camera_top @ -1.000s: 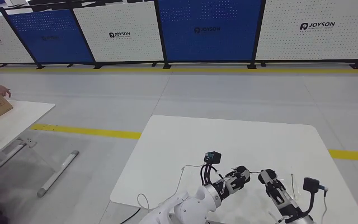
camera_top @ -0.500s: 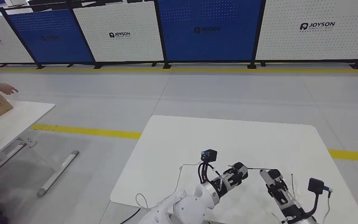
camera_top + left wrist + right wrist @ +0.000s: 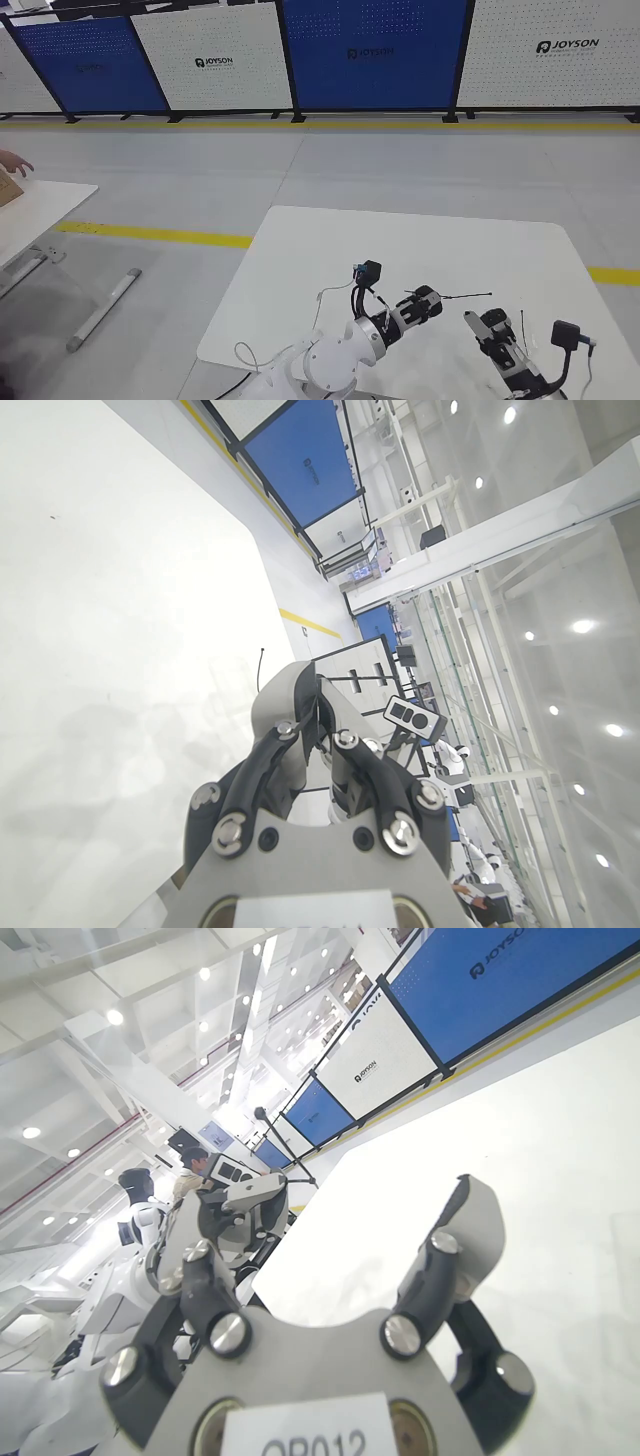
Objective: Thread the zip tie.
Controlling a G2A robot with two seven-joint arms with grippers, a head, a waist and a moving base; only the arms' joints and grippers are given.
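The left gripper (image 3: 428,298) (image 3: 316,680) has its jaws closed on one end of the black zip tie (image 3: 465,296) (image 3: 282,1143), and the strap projects to the right, clear of the fingers. The right gripper (image 3: 482,320) (image 3: 332,1193) sits just near of the strap's free end, jaws spread wide and empty. A second zip tie (image 3: 522,328) (image 3: 259,667) lies on the white table (image 3: 400,240), just right of the right gripper.

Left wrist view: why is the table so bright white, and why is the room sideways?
Left wrist view: ceiling lamps glare as white spots, the white table washes out, and the turned wrist camera tips everything sideways. Right wrist view: similar lamp glare. Top view: table evenly lit.
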